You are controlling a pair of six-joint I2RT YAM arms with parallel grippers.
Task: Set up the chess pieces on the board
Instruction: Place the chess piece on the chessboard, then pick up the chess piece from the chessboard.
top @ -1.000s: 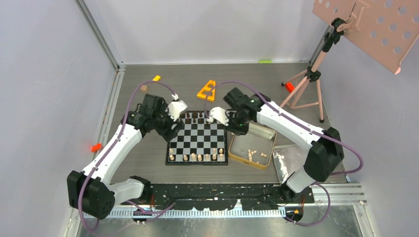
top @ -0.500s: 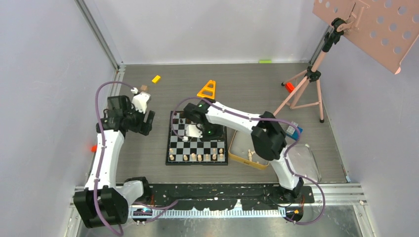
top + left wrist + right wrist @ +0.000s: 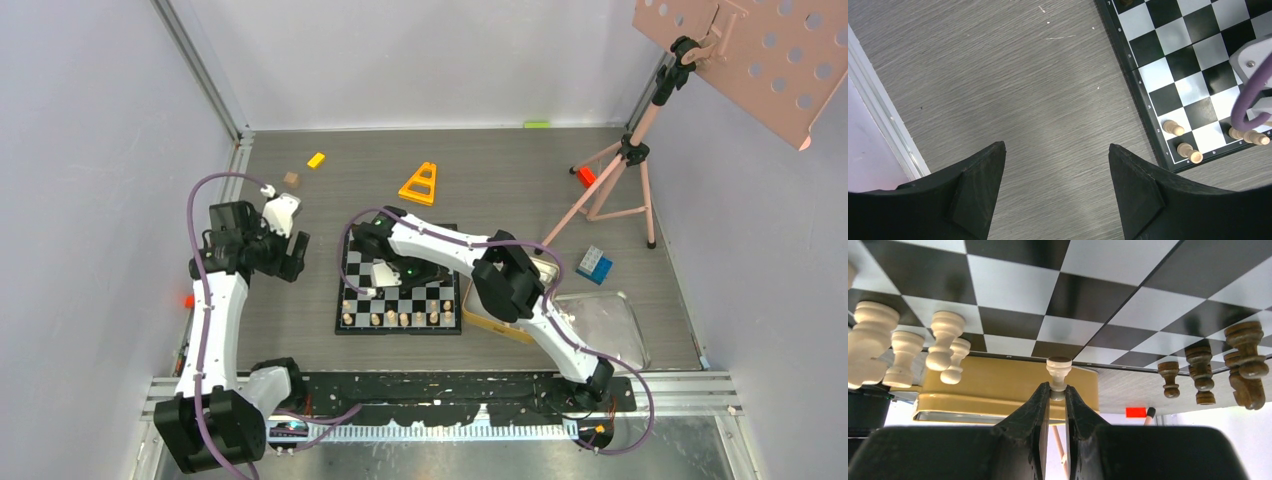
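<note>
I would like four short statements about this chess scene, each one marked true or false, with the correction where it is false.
1. The right gripper is shut on a pale chess piece. True.
2. The left gripper grips a pawn. False: it is open and empty, above the bare table beside the board.
3. Some dark pieces stand on the board. True.
4. The orange triangular frame lies on the board. False: it lies on the table beyond the board's far edge.
</note>
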